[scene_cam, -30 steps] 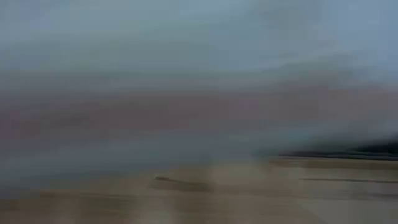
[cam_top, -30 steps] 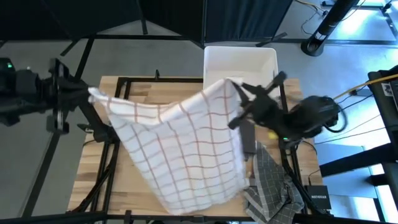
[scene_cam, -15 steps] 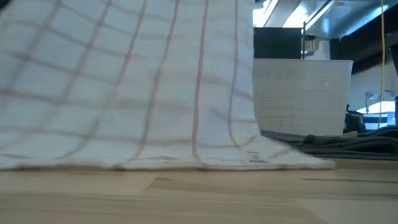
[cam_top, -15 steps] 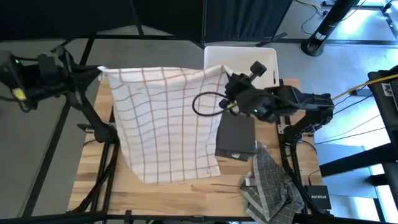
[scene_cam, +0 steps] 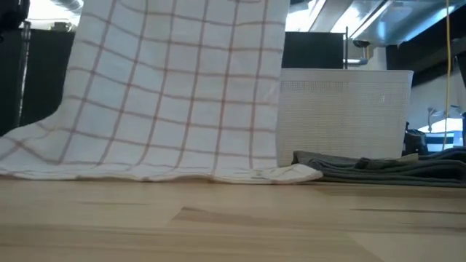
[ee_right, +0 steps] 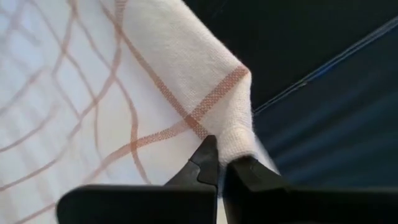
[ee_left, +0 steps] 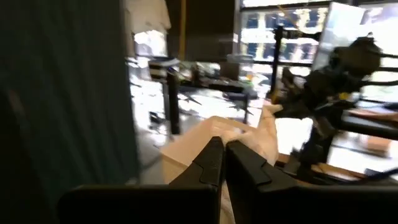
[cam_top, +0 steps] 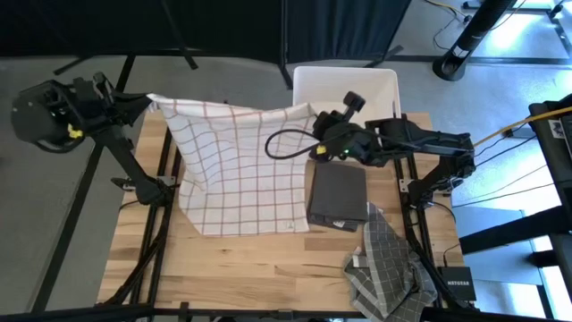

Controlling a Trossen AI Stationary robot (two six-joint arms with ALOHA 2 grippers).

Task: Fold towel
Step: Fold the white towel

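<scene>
Checked towel (cam_top: 239,170) hangs spread above the desk (cam_top: 268,268), lower edge trailing on it. Left pincer (cam_top: 143,101) and right pincer (cam_top: 315,114) each clamp a far corner. No fold made yet.

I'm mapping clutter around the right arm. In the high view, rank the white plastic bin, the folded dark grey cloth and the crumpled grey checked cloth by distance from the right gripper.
From the right gripper, shut on the white red-checked towel:
1. Folded dark grey cloth, just beside it toward the table's near edge.
2. White plastic bin, at the far edge.
3. Crumpled grey checked cloth, near right corner.

bright backlit windows, left wrist blurred
</scene>
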